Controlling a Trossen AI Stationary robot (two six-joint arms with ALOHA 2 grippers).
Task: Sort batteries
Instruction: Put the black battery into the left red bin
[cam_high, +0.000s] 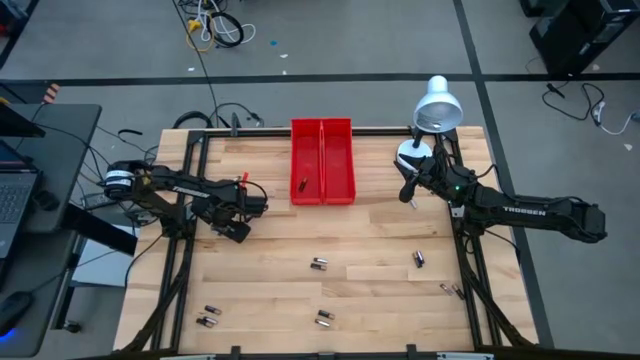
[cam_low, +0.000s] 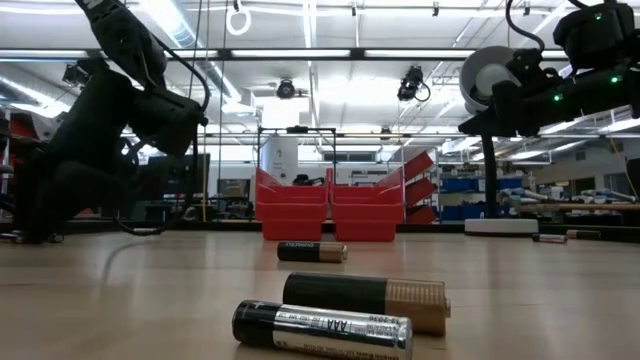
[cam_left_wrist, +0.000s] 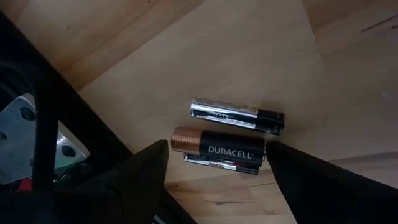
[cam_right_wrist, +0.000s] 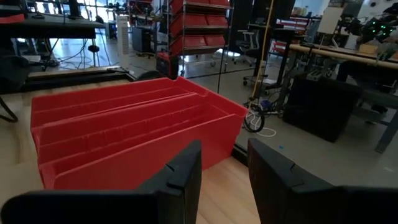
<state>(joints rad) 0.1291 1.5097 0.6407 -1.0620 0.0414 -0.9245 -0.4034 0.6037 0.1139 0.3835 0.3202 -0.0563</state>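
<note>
Left gripper (cam_left_wrist: 214, 163): jaws spread wide and empty, hanging over a cluster of three batteries (cam_left_wrist: 219, 144) on the desk (cam_high: 380, 245); one finger (cam_left_wrist: 146, 168) stands at the copper end of the black-and-copper cell, the other beyond its far end. Right gripper (cam_right_wrist: 224, 168): jaws partly parted, grasping nothing, aimed at the red bin (cam_right_wrist: 134, 134) from the desk's far right. Other batteries lie in scattered pairs across the near half of the desk, and one dark cell (cam_high: 303, 184) lies in the bin's left compartment. Handling, as judged: the cells are small, rigid, light and smooth, prone to rolling; a pinch across the middle of the barrel looks safest, and touching neighbours may be nudged. The left wrist view alone shows the cluster's brand print and stacking. The high view alone gives the full scatter. The low view shows that the cells lie flat.
</note>
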